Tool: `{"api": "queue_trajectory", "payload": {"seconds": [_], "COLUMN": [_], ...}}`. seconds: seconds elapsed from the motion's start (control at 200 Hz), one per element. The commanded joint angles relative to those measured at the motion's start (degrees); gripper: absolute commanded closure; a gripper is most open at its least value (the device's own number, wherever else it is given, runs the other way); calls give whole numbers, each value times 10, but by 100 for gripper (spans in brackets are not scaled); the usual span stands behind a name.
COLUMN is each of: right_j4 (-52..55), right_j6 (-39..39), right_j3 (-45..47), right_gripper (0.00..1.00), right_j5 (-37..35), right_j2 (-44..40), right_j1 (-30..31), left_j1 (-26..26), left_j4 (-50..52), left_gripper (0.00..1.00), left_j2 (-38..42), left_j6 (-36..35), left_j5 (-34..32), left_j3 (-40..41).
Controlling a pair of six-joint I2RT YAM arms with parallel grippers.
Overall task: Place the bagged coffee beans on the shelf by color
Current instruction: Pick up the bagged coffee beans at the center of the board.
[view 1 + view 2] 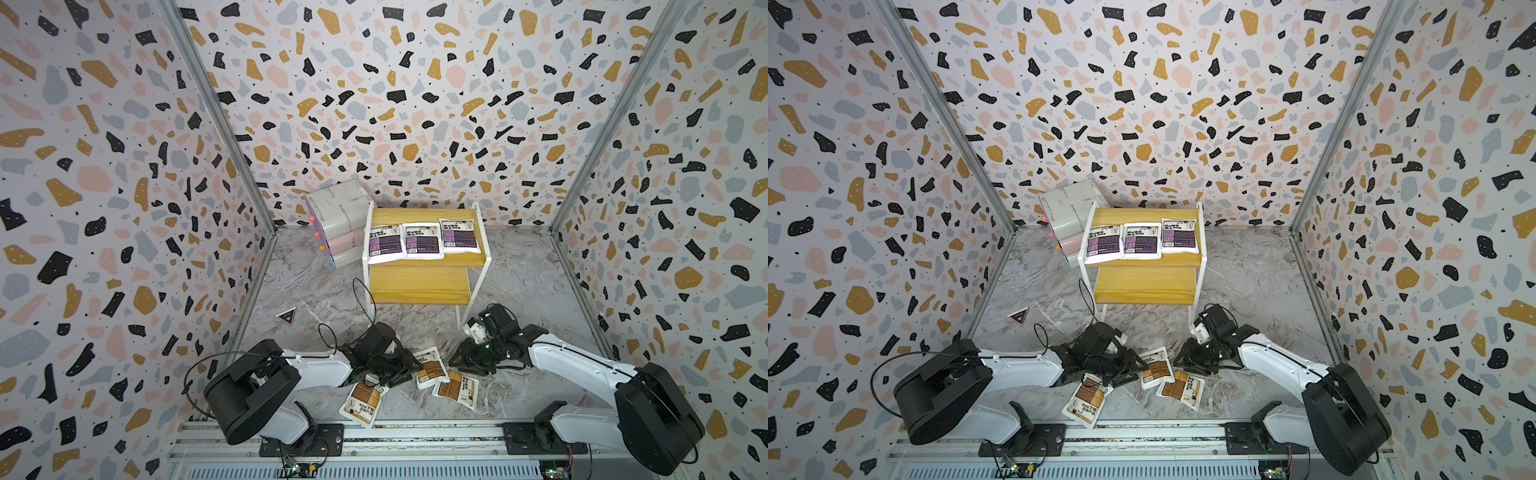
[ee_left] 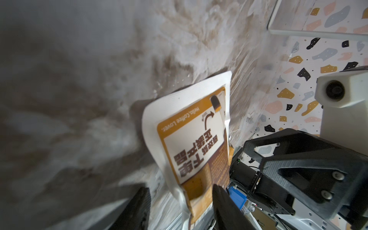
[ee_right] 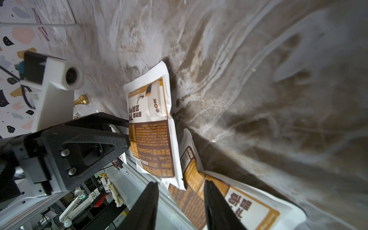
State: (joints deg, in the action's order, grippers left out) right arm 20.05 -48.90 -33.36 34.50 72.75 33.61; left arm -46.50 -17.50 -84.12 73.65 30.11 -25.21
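Fetching brown pouch (image 1: 430,368) between the two arms; straddling it with left gripper (image 2: 180,188) seemingly unclamped, right gripper (image 3: 180,182) parted alongside; next: pinch, raise to lower shelf (image 1: 415,286).

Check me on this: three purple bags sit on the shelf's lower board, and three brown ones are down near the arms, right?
Not quite. In both top views the purple bags sit on the upper board of the shelf, not the lower. The brown bags are indeed down near the arms.
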Motion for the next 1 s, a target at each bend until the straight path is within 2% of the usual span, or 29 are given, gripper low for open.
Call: {"api": "queue_trajectory", "payload": {"seconds": [0.0,0.1,0.36,0.556,0.681,0.801,0.991], "right_j4": [-23,-34,-28,3,53,91,106], "right_j6": [-1,-3,1,15,38,47,12], "right_j3": [4,4,4,-14,-44,-65,-76], "right_gripper": [60,61,61,57,52,48,43], "right_j5": [-12,-15,-21,-33,-50,-58,-39], "right_j2": [15,29,38,19,-5,-40,-106], "right_j1": [13,23,28,28,28,28,28], "left_j1": [4,4,4,4,7,11,17], "left_j4": [-47,-77,-139,-141,-88,16,184], "left_gripper": [46,49,76,79,79,79,78], "left_j2": [-27,-47,-81,-76,-37,34,166], "left_j6": [13,21,39,40,18,-24,-88], "left_j5": [0,4,12,18,18,11,-9], "left_j3": [11,12,22,18,6,-16,-48]}}
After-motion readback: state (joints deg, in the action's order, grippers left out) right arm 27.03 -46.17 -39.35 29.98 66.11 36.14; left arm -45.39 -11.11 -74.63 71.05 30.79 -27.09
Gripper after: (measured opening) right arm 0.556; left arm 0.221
